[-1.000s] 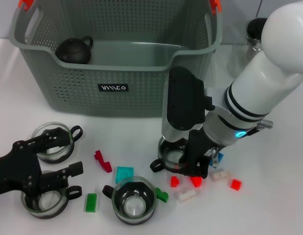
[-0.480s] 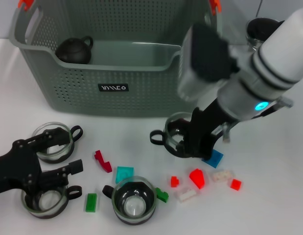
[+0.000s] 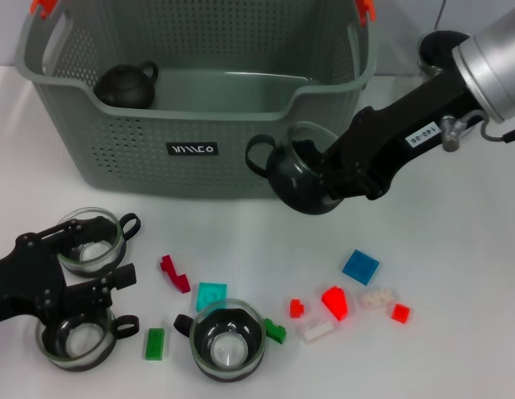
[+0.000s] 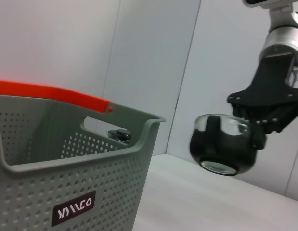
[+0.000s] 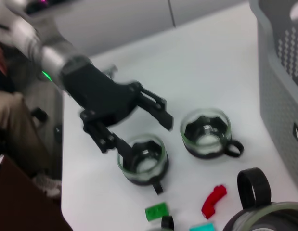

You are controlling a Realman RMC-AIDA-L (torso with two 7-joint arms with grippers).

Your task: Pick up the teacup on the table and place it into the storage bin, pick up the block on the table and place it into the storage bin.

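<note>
My right gripper (image 3: 330,172) is shut on a glass teacup (image 3: 299,176) with a black base and handle. It holds the cup tilted in the air, just in front of the storage bin's front wall (image 3: 199,154). The left wrist view shows the same teacup (image 4: 221,147) hanging beside the bin (image 4: 67,168). Three more teacups stand on the table (image 3: 92,241) (image 3: 74,341) (image 3: 229,337). Coloured blocks lie scattered: blue (image 3: 360,266), red (image 3: 334,301), teal (image 3: 211,295), green (image 3: 155,342). My left gripper (image 3: 120,253) is open low at the left, between two cups.
A black teacup (image 3: 126,83) sits inside the bin. A glass jug with a black lid (image 3: 440,50) stands behind my right arm. Small red, white and green blocks lie around the front cup, and a dark red one (image 3: 174,273) lies left of centre.
My right gripper has lifted the teacup off the table and carried it up toward the bin's front wall. The blue block it covered now shows. The left gripper has barely moved.
</note>
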